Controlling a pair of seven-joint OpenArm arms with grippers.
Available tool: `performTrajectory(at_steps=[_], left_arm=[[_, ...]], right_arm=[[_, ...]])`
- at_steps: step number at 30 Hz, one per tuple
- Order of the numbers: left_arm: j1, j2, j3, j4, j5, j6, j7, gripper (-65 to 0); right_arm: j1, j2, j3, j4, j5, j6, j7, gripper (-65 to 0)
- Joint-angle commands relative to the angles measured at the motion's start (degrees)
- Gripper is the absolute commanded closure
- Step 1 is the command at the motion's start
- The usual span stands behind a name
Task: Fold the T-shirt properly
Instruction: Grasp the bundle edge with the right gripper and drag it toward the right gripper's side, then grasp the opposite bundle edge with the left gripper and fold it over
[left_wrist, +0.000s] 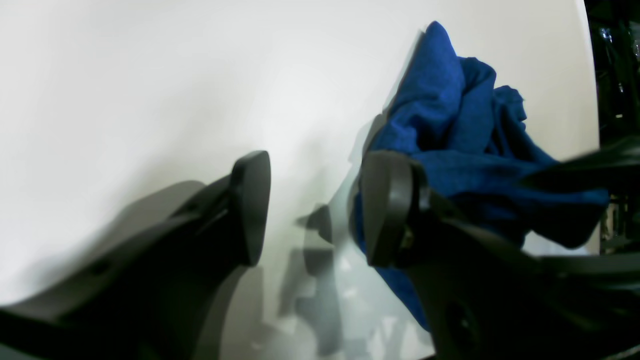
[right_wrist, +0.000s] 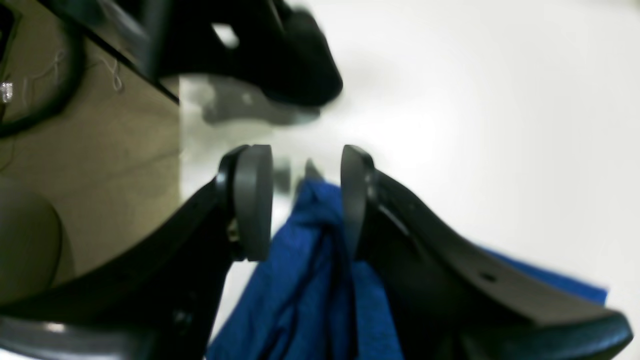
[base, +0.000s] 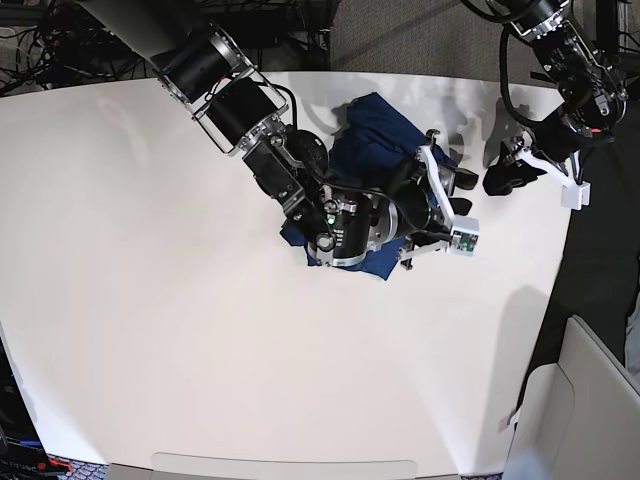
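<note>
The T-shirt (base: 368, 125) is a bunched blue heap on the white table (base: 150, 300), right of centre at the back, mostly hidden under my right arm. My right gripper (base: 452, 205) is at the heap's right edge. In the right wrist view its jaws (right_wrist: 306, 150) stand apart and empty, with the shirt (right_wrist: 310, 280) on the table beyond them. My left gripper (base: 498, 180) is just right of the shirt, over the table. In the left wrist view it (left_wrist: 316, 160) is open and empty, with the shirt (left_wrist: 450, 125) bunched behind its right finger.
The table's right edge runs close to both grippers, with dark floor (base: 600, 260) beyond it. A grey chair (base: 590, 400) stands at the lower right. Cables lie behind the table at the upper left (base: 40, 45). Brown floor (right_wrist: 100, 150) shows in the right wrist view.
</note>
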Motion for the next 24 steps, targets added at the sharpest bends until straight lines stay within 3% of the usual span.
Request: performTrajectory(at_steps=[1,5,10,16,19,24], left_arm=[[-0.4,-0.8,-0.1,0.9,-1.6,-0.1,-0.4,-29.3],[1.2,-0.8,0.4,1.6,-2.0,-0.2,-0.3,-29.3],[2.1,-0.5,3.9,8.3,-2.0,-0.3,1.3,-29.4],[1.8,-2.5,15.0,15.4,-1.7,-0.3,1.1,-29.4],[1.6,-4.6,20.8,16.6,-1.7,-0.3,0.6,-29.4],[1.6,-7.9,26.9,18.6,-1.6,-0.1,-5.1,-29.4]], right_arm=[[0.7,-0.7,1.9,1.9,0.9,0.1,1.3,-20.7],[-0.8,-0.7,9.7,4.9,0.9,0.1,1.3,-18.4],[-0.8,5.2,17.7,6.2,0.6,0.1,1.3,-18.2],[-0.6,13.8,18.8,7.1,-3.7,0.1,1.3,-18.3],[-1.0,15.6,18.9,7.6,-6.5,0.1,1.2,-18.3],[-1.9,18.5,20.3,7.7,-6.7,0.1,1.3,-18.3]])
